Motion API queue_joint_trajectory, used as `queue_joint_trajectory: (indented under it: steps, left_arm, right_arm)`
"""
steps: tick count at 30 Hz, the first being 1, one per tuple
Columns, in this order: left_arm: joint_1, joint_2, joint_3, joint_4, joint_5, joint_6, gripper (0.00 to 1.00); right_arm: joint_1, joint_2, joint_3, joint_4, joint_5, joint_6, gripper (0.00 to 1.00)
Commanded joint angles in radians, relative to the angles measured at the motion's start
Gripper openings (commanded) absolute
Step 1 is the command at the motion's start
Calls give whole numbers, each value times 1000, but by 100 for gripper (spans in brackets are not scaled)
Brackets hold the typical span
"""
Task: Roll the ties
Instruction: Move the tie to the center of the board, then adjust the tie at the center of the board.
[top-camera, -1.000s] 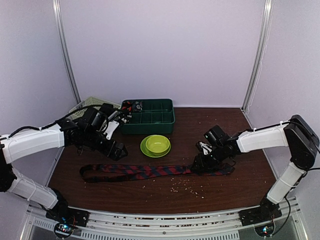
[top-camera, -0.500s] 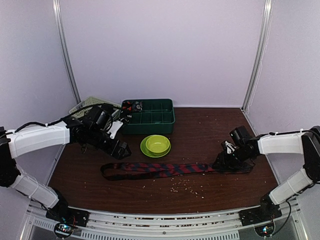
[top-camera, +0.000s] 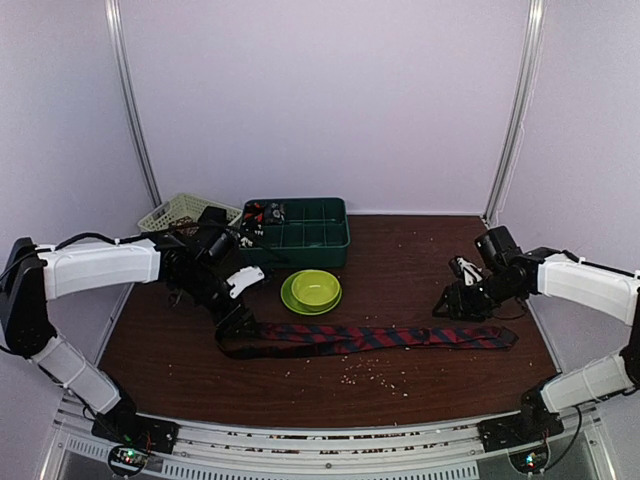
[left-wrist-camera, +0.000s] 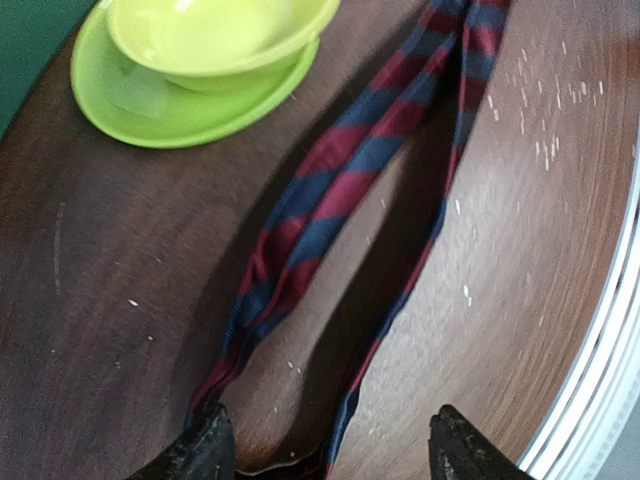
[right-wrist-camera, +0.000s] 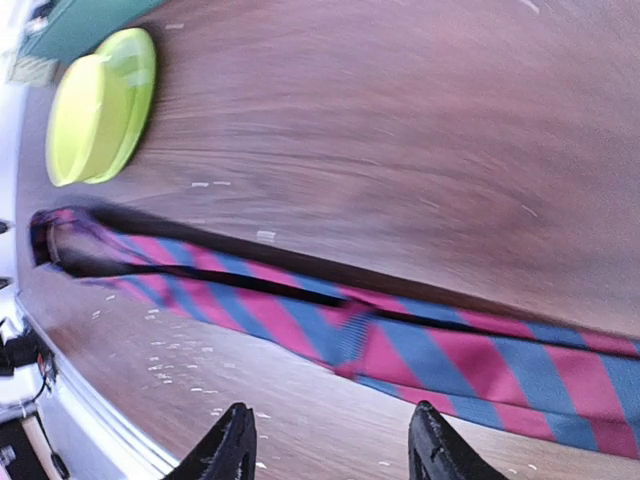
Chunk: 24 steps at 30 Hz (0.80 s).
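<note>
One tie (top-camera: 370, 337), striped red and navy, lies stretched left to right across the brown table, doubled over so that its left end is a fold. My left gripper (top-camera: 236, 322) is down at that fold. In the left wrist view the tie (left-wrist-camera: 340, 190) runs away from my left gripper (left-wrist-camera: 330, 455) in two strands. The jaws stand open astride the fold, and the left fingertip (left-wrist-camera: 205, 450) touches one strand. My right gripper (top-camera: 452, 306) hovers just behind the tie's right part. It (right-wrist-camera: 332, 445) is open and holds nothing, with the tie (right-wrist-camera: 400, 335) lying ahead of its tips.
A lime-green bowl (top-camera: 312, 288) on a matching plate (top-camera: 290, 300) sits just behind the tie's left half. A dark green compartment bin (top-camera: 300, 232) and a pale basket (top-camera: 178, 210) stand at the back left. Crumbs (top-camera: 365, 372) lie scattered near the front edge.
The tie has slid to the right across the table, along with the right gripper, which now sits a little behind it. The left gripper has come right and down to the folded end, jaws narrower.
</note>
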Motion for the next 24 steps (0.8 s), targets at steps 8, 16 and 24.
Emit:
queue_joint_trajectory:
  steps: [8, 16, 24]
  left_arm:
    - [-44, 49, -47, -58, -18, 263, 60]
    - [-54, 230, -36, -84, -201, 268, 52]
    - [-61, 200, -6, -123, -180, 272, 5]
  right_arm:
    - [145, 30, 64, 121, -33, 1, 54]
    - [151, 46, 45, 156, -53, 13, 54]
    - [151, 53, 25, 161, -61, 3, 50]
